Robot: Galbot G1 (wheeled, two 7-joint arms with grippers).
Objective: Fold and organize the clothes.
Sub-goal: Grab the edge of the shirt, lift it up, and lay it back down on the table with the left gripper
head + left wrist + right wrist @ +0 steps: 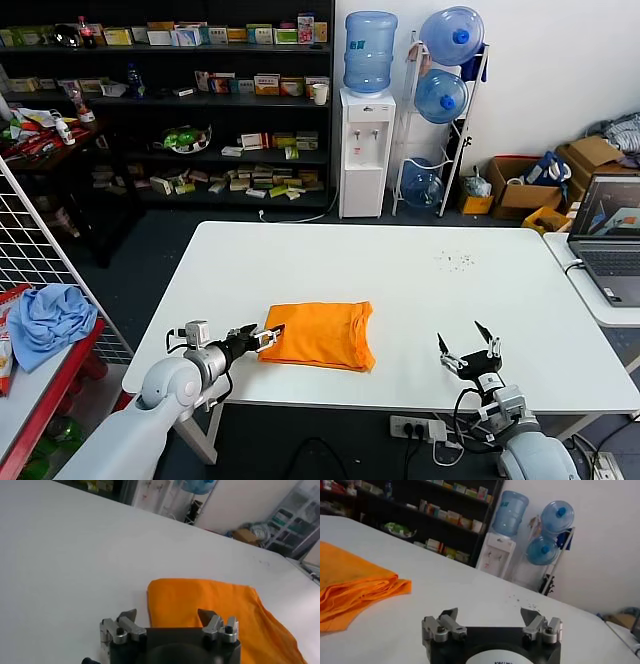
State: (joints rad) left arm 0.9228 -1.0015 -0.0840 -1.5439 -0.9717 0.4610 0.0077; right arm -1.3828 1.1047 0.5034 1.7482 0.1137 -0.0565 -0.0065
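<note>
The orange T-shirt (pixel 320 335) lies folded into a flat rectangle near the front edge of the white table (pixel 420 270). No lettering shows. My left gripper (pixel 266 335) is open at the shirt's left edge, one fingertip over the cloth, holding nothing. In the left wrist view the shirt (pixel 215 607) lies just beyond the open left gripper (pixel 167 614). My right gripper (pixel 468 348) is open and empty near the front edge, well to the right of the shirt. The right wrist view shows the shirt's layered folded edge (pixel 355 587) off to the side of the right gripper (pixel 490 615).
A laptop (pixel 610 235) sits on a side table at the right. A light blue cloth (pixel 48 318) lies on a red stand at the left by a wire rack. Dark specks (pixel 455 260) dot the table's far right. Shelves and a water dispenser (pixel 366 150) stand behind.
</note>
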